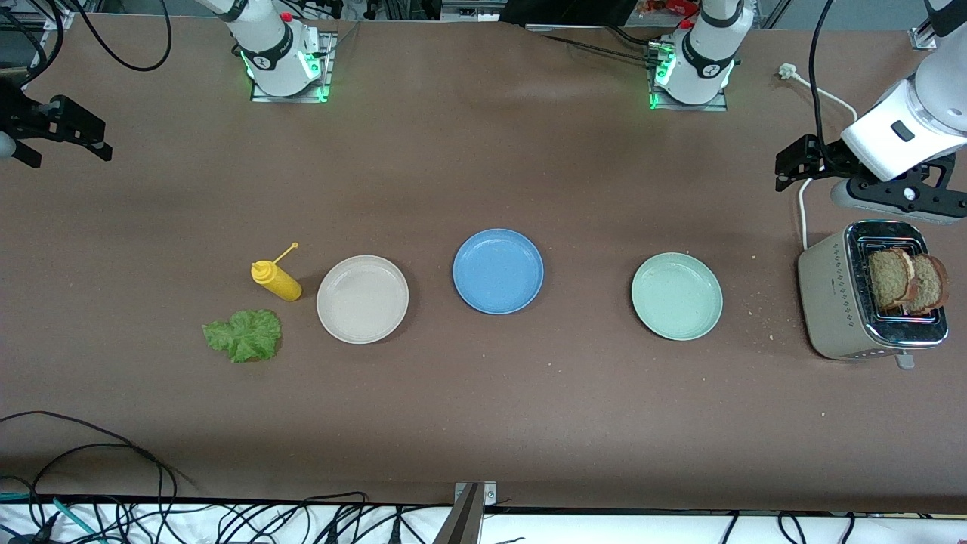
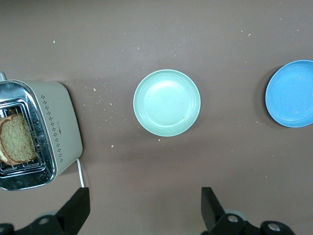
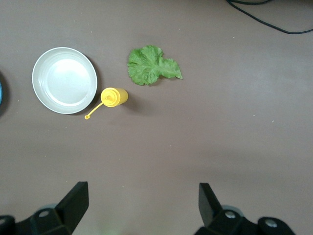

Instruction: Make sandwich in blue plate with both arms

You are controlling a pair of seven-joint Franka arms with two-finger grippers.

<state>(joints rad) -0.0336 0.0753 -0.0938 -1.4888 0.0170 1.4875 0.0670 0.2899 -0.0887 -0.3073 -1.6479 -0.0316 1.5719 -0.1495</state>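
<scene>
Sitting bare at mid-table: blue plate (image 1: 498, 271), nothing lying in it. Flanking it in one row, beige plate (image 1: 363, 299) toward the right arm's end and pale green plate (image 1: 677, 295) toward the left arm's end, each well apart from the blue one and both likewise holding nothing.

Standing upright in the slots of toaster (image 1: 869, 302) at the left arm's end of the table: two bread slices (image 1: 905, 281), brown with darker crust, leaning against each other. Lying flat on the table (image 1: 483, 408) at the right arm's end: lettuce leaf (image 1: 244, 335), just beside the beige plate and slightly nearer to the front camera than yellow squeeze bottle (image 1: 276, 279), which is resting between leaf and beige plate with its cap dangling off.

Hovering over the bare table next to the toaster: left gripper (image 2: 145, 208), jaws spread wide, gripping nothing. Hanging high over the bare table at the right arm's end, well apart from the lettuce: right gripper (image 3: 143, 203), jaws likewise gaping and holding nothing.

Scattering across the tabletop between toaster and green plate: pale crumbs (image 1: 755, 306).
</scene>
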